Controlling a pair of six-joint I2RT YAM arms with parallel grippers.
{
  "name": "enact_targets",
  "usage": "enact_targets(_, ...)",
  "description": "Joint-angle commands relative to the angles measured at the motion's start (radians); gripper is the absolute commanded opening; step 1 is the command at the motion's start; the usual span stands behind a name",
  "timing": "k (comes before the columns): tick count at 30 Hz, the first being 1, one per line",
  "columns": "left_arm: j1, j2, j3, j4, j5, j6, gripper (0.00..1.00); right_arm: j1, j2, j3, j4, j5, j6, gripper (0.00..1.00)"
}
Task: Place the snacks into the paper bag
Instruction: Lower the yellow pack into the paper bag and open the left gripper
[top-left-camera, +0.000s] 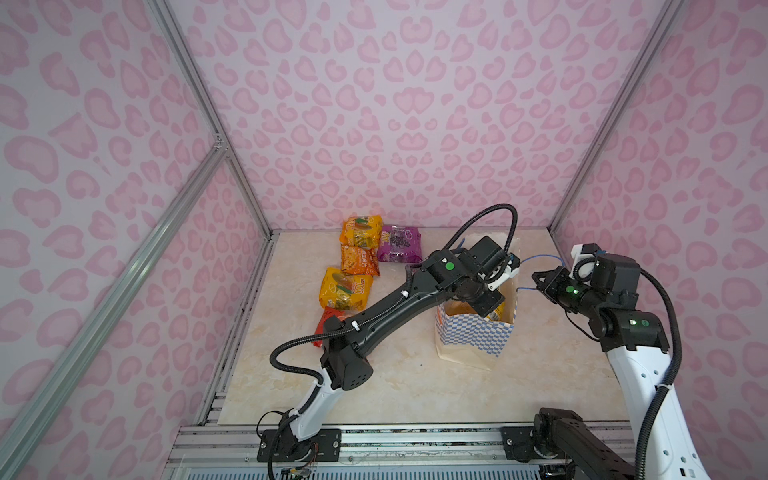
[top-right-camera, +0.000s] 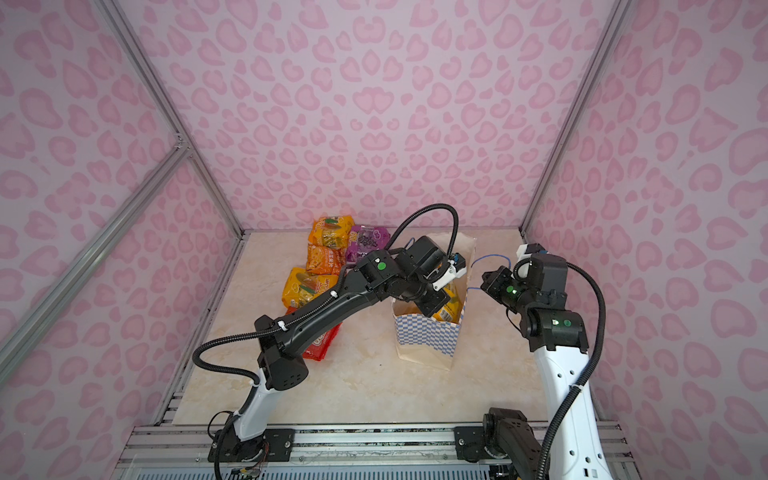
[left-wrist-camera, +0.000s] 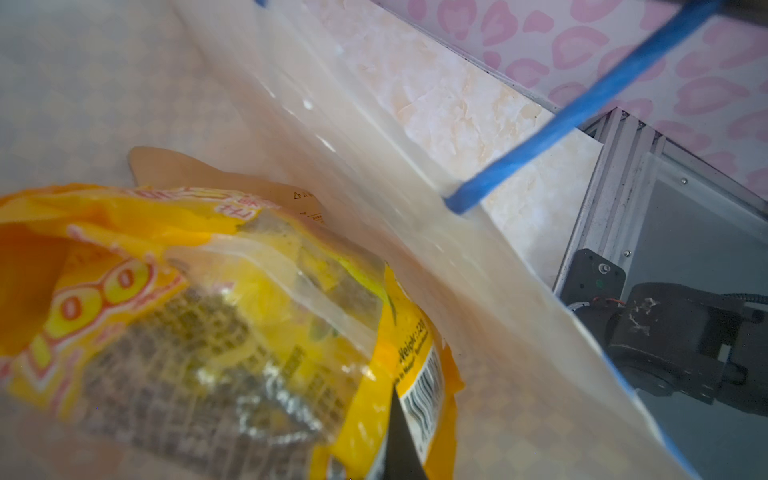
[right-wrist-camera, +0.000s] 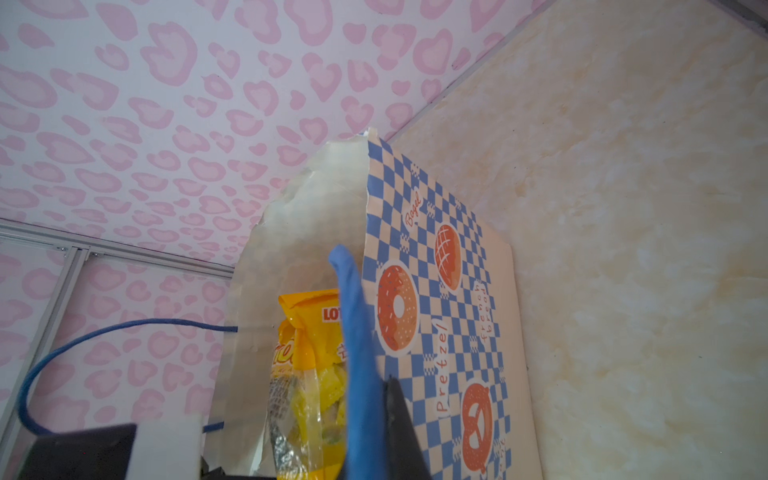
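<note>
Paper bag (top-left-camera: 473, 337) upright on cream marble tabletop (top-left-camera: 395, 386), pink heart-print walls (top-left-camera: 374, 104)

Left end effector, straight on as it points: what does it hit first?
Left end effector, shut on a yellow packet, points down into the paper bag. Likely first: the tan pouch beyond it; depth unclear.

We are finding the paper bag (top-left-camera: 473, 338) mouth crowded: the left gripper (top-left-camera: 489, 308) is filling it with a yellow packet (left-wrist-camera: 249, 291), and the right gripper (top-left-camera: 539, 281) is holding the blue cord handle (right-wrist-camera: 355, 353) just beside. The near tabletop (top-left-camera: 395, 386) is lying open.
</note>
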Motion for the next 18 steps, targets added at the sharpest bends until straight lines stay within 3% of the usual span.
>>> enact_targets(1, 0.002, 0.014, -0.007, 0.031, -0.033, 0.025, 0.03, 0.0, -0.003, -0.01, -0.01, 0.004, -0.015, 0.0)
enact_targets(7, 0.002, 0.054, -0.02, 0.029, -0.031, -0.012, 0.04, 0.0, -0.006, -0.016, -0.004, 0.003, -0.014, 0.0)
enact_targets(12, 0.002, 0.067, -0.02, 0.036, -0.003, -0.039, 0.11, -0.001, -0.005, -0.021, -0.002, 0.003, -0.014, 0.0)
enact_targets(18, 0.0, 0.062, -0.019, 0.036, 0.028, -0.059, 0.43, 0.0, -0.005, -0.024, 0.001, 0.006, -0.014, 0.0)
